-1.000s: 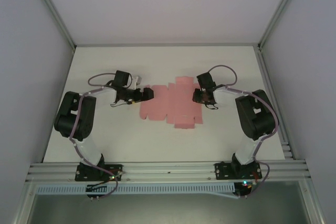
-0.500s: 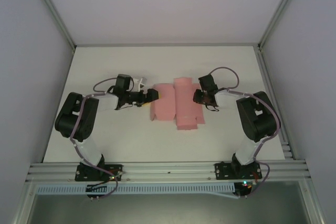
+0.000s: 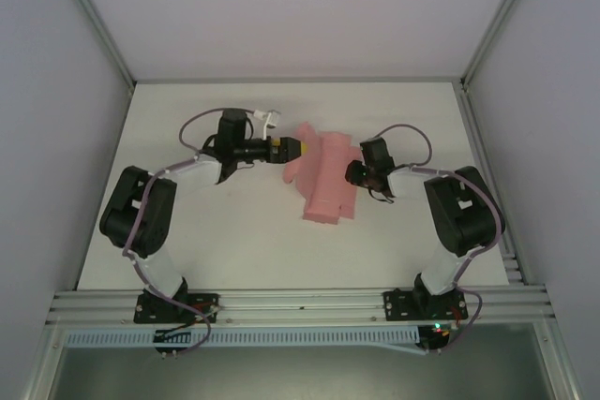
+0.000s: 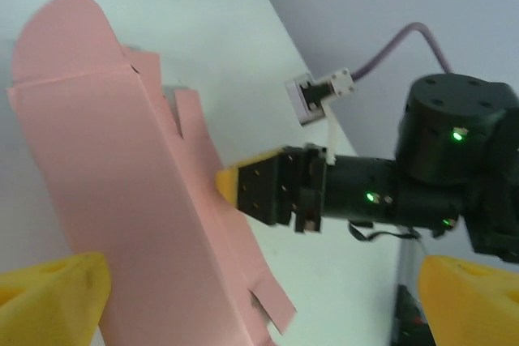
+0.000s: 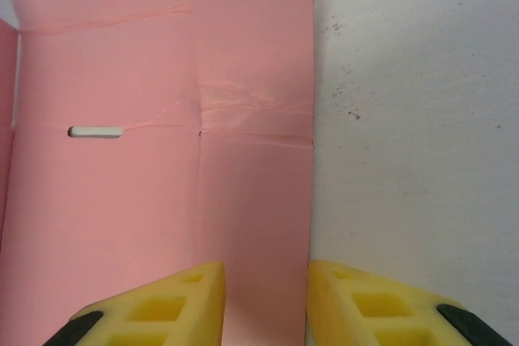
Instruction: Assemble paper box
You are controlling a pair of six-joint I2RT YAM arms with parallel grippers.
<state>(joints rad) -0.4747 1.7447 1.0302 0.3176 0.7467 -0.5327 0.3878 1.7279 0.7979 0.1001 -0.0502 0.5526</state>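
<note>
Found the paper box (image 3: 323, 185) half-raised on the table (image 3: 187, 241), centre, nearer the far edge. Could have sprung flat or creased under too hard a shove from the left gripper (image 3: 292, 147), spread wide, reaching sideways, forearm level. Saw the right gripper (image 3: 352, 173) angled down, jaws narrowly parted over the right flap, nothing pinched.

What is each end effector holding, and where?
Nothing is clamped. The left end effector stands open at the paper box; the right end effector, slightly open, touches its edge panel.
</note>
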